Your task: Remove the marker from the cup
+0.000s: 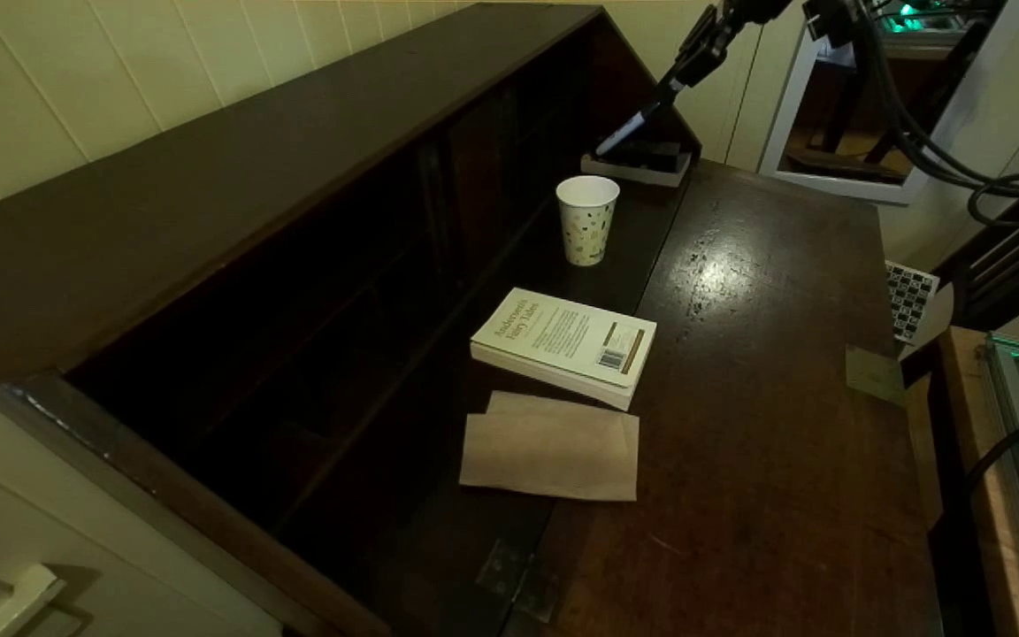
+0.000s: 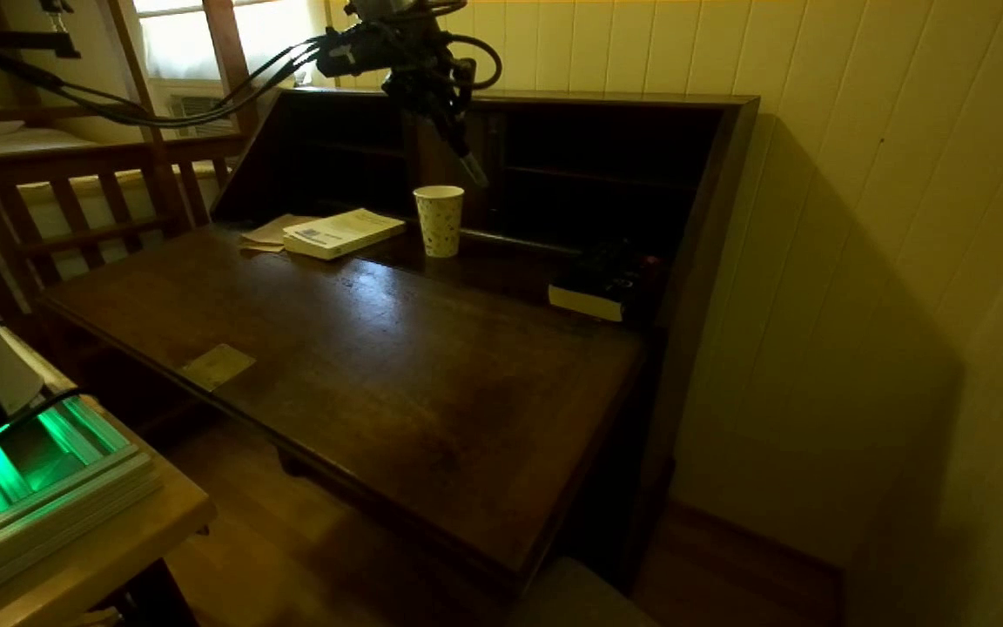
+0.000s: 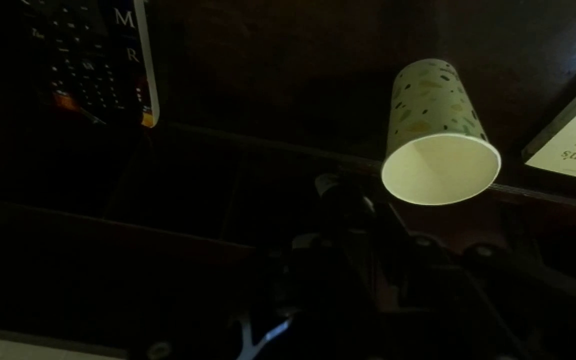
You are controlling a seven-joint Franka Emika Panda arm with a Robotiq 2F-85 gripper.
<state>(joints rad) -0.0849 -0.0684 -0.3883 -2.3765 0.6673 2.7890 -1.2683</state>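
One book (image 1: 567, 341) titled "Andersen's Fairy Tales", pincer (image 1: 672, 83) gripping marker (image 1: 623, 133), upright speckled cup (image 1: 587, 226)

Writing desk (image 1: 766, 495): dark wood, glossy, pitted in places. Edge plate (image 1: 874, 376): dull metal. Patterned cup (image 1: 587, 232): smooth paper. Brown sheets (image 1: 554, 456): matt paper. Paperback (image 1: 573, 341): smooth card cover. Marker (image 1: 624, 133): smooth, apparently plastic, poorly lit.

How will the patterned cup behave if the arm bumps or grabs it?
Probably light: the cup looks like paper, and nothing shows inside it in the wrist view. Likely to tip if pushed near the top, as it stands upright on a base narrower than its rim. Its thin edge suggests walls that may dent when squeezed.
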